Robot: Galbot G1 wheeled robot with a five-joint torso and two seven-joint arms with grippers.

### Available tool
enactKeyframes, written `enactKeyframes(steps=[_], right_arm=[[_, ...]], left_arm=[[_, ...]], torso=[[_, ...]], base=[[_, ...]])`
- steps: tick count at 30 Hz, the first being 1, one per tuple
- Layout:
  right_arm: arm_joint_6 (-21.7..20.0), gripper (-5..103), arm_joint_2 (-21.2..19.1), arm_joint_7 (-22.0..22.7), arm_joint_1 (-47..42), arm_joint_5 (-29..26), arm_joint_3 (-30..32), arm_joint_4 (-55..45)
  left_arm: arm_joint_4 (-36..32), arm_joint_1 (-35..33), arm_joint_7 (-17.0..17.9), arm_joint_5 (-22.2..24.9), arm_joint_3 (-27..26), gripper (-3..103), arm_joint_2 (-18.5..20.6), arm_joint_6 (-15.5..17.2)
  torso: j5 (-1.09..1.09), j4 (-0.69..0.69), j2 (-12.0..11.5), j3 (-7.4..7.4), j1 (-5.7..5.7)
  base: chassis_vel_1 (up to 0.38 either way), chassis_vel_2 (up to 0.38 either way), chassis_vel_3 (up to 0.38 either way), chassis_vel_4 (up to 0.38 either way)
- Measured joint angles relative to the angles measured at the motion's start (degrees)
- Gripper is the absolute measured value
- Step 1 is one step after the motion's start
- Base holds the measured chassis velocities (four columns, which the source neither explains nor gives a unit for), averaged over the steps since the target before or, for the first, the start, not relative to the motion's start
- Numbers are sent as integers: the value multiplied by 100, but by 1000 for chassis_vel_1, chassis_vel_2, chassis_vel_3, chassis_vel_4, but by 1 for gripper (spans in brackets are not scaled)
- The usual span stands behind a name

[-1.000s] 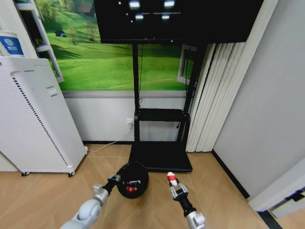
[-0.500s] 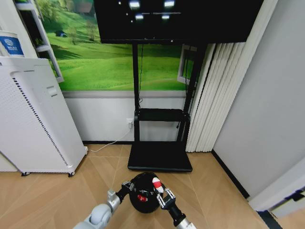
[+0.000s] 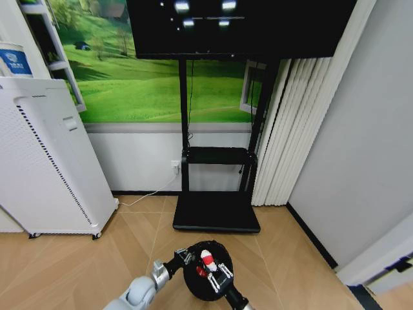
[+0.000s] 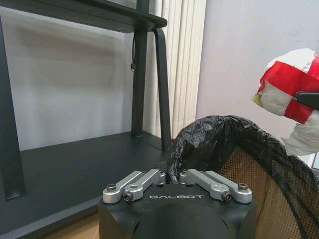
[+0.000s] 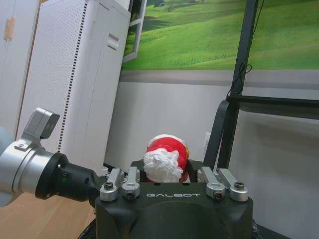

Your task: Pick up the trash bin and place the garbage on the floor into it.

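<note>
At the far left of the head view stands the white perforated appliance (image 3: pixel 45 155) on the floor (image 3: pixel 77 265), against the wall with the green landscape mural (image 3: pixel 142 77). Moving right, the left arm reaches in from the bottom edge, and the left gripper (image 3: pixel 182 256) has its fingers closed on the left rim of the trash bin (image 3: pixel 205 292), which it holds up off the floor; the left wrist view shows those fingers pinching the black bag liner (image 4: pixel 214 134) at the rim over the wire mesh. Just right of it, the right gripper (image 3: pixel 213 272) sits over the bin's open mouth, its fingers opening around 1 red-and-white wrapper (image 3: pixel 207 259), a crumpled wad above the bin's opening. Behind both stands the black TV stand (image 3: pixel 216 210), with white vertical blinds (image 3: pixel 290 129) to its right.
</note>
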State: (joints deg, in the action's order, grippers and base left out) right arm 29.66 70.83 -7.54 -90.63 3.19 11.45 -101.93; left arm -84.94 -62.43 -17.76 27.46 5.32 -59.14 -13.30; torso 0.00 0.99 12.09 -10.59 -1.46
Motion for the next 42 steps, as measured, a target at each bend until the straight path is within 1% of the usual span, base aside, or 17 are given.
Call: enactKeyframes(steps=[2, 5, 7, 15, 20, 22, 23, 26, 27, 29, 31, 34, 35, 36, 38, 40, 42], right_arm=[[1, 56, -5, -2, 17, -1, 4, 20], [1, 61, -5, -2, 21, -4, 6, 28], [4, 78, 2, -2, 28, -8, 13, 41], [56, 91, 65, 170, 21, -179, 157, 9], [-108, 93, 145, 821, -5, -433, 415, -158], [-344, 98, 167, 1450, 82, -555, 737, -280], [-344, 98, 167, 1450, 82, -555, 737, -280], [-924, 99, 71, 2208, 546, -717, 1356, -242], [-924, 99, 71, 2208, 546, -717, 1356, -242], [-1208, 100, 47, 2374, 675, -887, 1643, -122], [-1281, 100, 55, 2407, 677, -956, 1744, -83], [-1399, 100, 159, 2467, 574, -1140, 2170, 47], [-1399, 100, 159, 2467, 574, -1140, 2170, 47], [-1467, 100, 191, 2490, 582, -1290, 2284, 148], [-1521, 100, 198, 2518, 613, -1411, 2330, 223], [-1649, 100, 213, 2553, 692, -1672, 2484, 364], [-1696, 100, 223, 2553, 710, -1748, 2605, 419]], left_arm=[[-23, -10, 3, 8, -38, 6, -3, 0], [-35, -11, 4, 17, -62, 6, -1, 0], [-37, -14, 8, 28, -91, 6, 3, 2], [-49, -116, 106, 41, -424, 6, -114, 20], [-214, -318, 383, 153, -826, 6, -147, 112], [-552, -561, 763, 509, -1230, 6, -134, 287], [-552, -561, 763, 509, -1230, 6, -134, 287], [-1297, -1183, 1676, 1262, -2485, 6, -210, 729], [-1297, -1183, 1676, 1262, -2485, 6, -210, 729], [-1762, -1713, 2247, 1482, -3178, 6, -202, 1055], [-1914, -1898, 2435, 1509, -3399, 6, -187, 1224], [-2333, -2451, 3028, 1636, -4114, 6, -188, 1854], [-2333, -2451, 3028, 1636, -4114, 6, -188, 1854], [-2565, -2852, 3053, 1651, -4608, 6, -295, 1983], [-2697, -3114, 3019, 1652, -4896, 6, -377, 2022], [-3006, -3865, 2805, 1683, -5522, 6, -622, 2062], [-3112, -4162, 2674, 1713, -5742, 6, -711, 2063]], torso=[[0, 0, 0, 0, 0], [0, 1, 0, 0, 0], [0, 1, 0, 0, 0], [0, 2, 0, 0, 0], [-1, 1, 0, -1, 0], [0, 1, 0, 0, 0], [0, 1, 0, 0, 0], [0, 1, 0, 0, 0], [0, 1, 0, 0, 0], [-1, -3, 0, 0, 0], [0, -2, 0, 0, 0], [-2, 5, 0, 0, 0], [-2, 5, 0, 0, 0], [-2, 6, 0, 0, 0], [1, 5, 0, 1, 0], [1, -6, 0, 0, 0], [-2, -6, 0, 0, 0]], base=[[0, 0, 0, 0], [0, 0, 0, 0], [0, 0, 0, 0], [0, 0, 0, 0], [0, 0, 0, 0], [0, 0, 0, 0], [0, 0, 0, 0], [0, 0, 0, 0], [0, 0, 0, 0], [0, 0, 0, 0], [0, 0, 0, 0], [0, 0, 0, 0], [0, 0, 0, 0], [0, 0, 0, 0], [0, 0, 0, 0], [0, 0, 0, 0], [0, 0, 0, 0]])
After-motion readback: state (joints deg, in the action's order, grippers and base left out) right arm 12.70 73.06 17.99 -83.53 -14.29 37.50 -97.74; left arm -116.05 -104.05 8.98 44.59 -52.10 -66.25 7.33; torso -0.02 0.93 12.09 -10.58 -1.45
